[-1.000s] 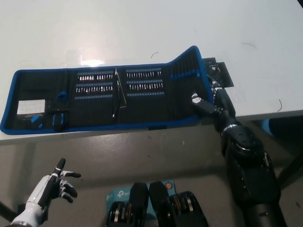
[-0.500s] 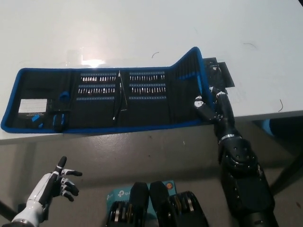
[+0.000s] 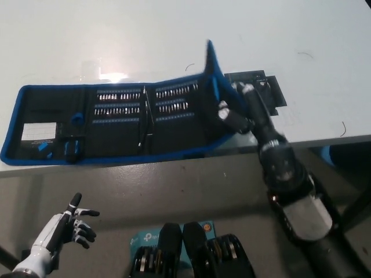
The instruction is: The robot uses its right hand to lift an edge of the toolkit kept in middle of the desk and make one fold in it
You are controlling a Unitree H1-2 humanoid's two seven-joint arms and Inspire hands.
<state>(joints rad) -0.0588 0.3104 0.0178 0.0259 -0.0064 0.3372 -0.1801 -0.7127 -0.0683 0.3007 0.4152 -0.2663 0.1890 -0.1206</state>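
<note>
A long black toolkit [image 3: 116,119] with blue trim lies open across the white desk [image 3: 174,35], rows of bits and a pair of tweezers showing inside. Its right end flap [image 3: 211,87] stands nearly upright, lifted off the desk. My black right hand [image 3: 240,113] is under and against that flap, fingers on its edge, holding it up. My white left hand [image 3: 64,229] rests low at the lower left, below the desk's front edge, fingers apart and holding nothing.
A black patch [image 3: 264,87] lies on the desk where the flap lay. Small dark marks [image 3: 304,56] dot the desk at the right. The desk's front edge [image 3: 145,165] runs just below the toolkit; grey floor lies beneath.
My right hand has moved left and up, swinging the toolkit's right end flap from a slight tilt to nearly upright. The left hand has stayed put.
</note>
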